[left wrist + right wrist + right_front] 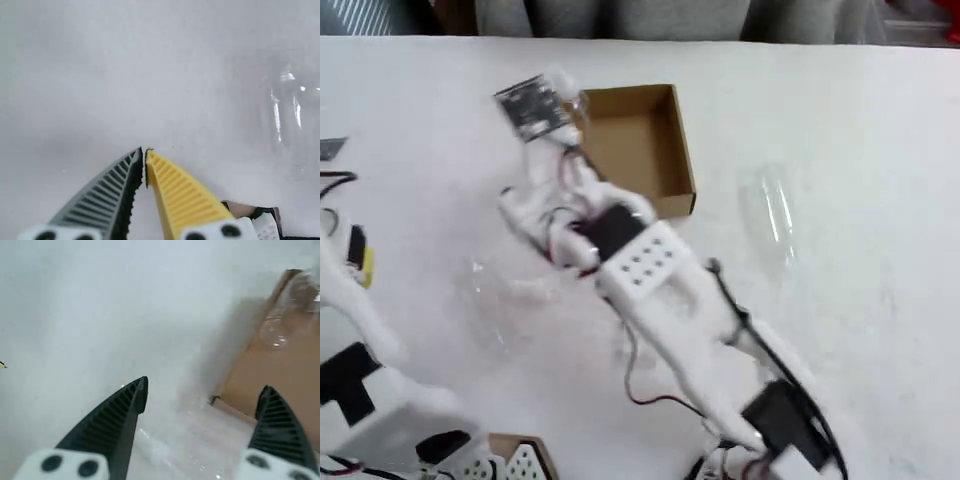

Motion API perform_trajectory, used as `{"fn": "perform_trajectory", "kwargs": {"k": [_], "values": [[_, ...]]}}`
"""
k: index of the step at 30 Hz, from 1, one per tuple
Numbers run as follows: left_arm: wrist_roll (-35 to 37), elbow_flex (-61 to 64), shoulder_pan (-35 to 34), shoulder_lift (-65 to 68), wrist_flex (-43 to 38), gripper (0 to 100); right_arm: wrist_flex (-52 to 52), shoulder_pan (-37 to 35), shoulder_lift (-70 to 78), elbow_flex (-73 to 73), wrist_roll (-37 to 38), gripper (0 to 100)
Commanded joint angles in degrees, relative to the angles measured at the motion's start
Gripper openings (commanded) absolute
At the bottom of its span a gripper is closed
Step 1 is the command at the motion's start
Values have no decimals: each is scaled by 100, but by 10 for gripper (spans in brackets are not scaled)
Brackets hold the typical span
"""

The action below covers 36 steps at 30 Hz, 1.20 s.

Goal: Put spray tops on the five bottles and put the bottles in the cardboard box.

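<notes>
Right gripper (205, 387) is being held apart near the cardboard box (252, 372); left gripper (145, 151) together. Boxing is probably being carried out; next, a bottle (775, 210) requires grasping.

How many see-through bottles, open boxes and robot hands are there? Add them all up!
Clear plastic bottles that I can make out: 3
Open brown cardboard box: 1
Robot hands, the left hand and the right hand: 2
Total: 6

One cardboard box (640, 140), two arms (670, 300), and at least two clear bottles (772, 210).
</notes>
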Motion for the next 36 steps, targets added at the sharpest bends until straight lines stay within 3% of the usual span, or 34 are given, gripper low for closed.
{"fn": "perform_trajectory", "kwargs": {"k": [1, 8, 14, 20, 30, 36], "values": [[-9, 527, 734, -1235, 88, 22, 1270, 831, -1552, -308, -9, 301], [791, 1697, 2070, -2536, 79, 24, 2870, 2457, -2484, 229, -9, 301], [1934, 2251, 2993, -2431, -167, 24, 2290, 3231, -2519, 1855, -9, 301], [2620, 2901, 3231, -2466, -976, 24, 1262, 3257, -2519, 2840, -9, 301], [3341, 3464, 3187, -3213, -2075, 27, 1200, 3257, -2510, 3147, -9, 301], [3393, 3692, 3187, -3327, -2110, 162, 1332, 3916, -2651, 3780, 360, 300]]}}
